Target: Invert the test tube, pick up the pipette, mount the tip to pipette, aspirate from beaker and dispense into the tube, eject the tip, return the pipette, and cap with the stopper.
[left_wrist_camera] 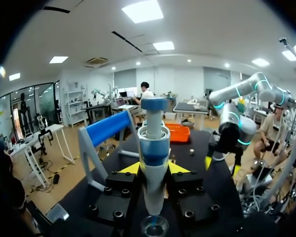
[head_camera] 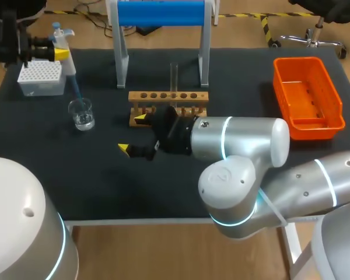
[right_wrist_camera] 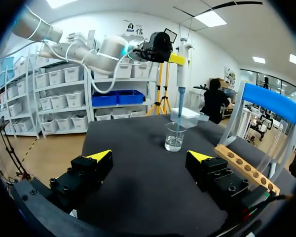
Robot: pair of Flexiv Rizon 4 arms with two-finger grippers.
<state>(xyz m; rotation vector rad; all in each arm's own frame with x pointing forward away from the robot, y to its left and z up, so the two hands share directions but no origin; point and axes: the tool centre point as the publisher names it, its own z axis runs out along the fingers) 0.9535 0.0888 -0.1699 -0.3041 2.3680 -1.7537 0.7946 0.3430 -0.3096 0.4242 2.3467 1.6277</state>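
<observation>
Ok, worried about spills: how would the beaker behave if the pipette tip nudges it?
The beaker looks like thin clear glass, so probably light and fragile. It's short, wide and holds a little liquid, so it would likely slide rather than tip. With the pipette tip at its mouth, a sideways move could drag it.

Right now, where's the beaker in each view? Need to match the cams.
Head view: beaker on the table's left part, just in front of the white tip box.
Left wrist view: beaker directly under the pipette that the left gripper holds.
Right wrist view: beaker ahead of the open right gripper.
Shared landmark: the pipette, standing right over the beaker in every view.
</observation>
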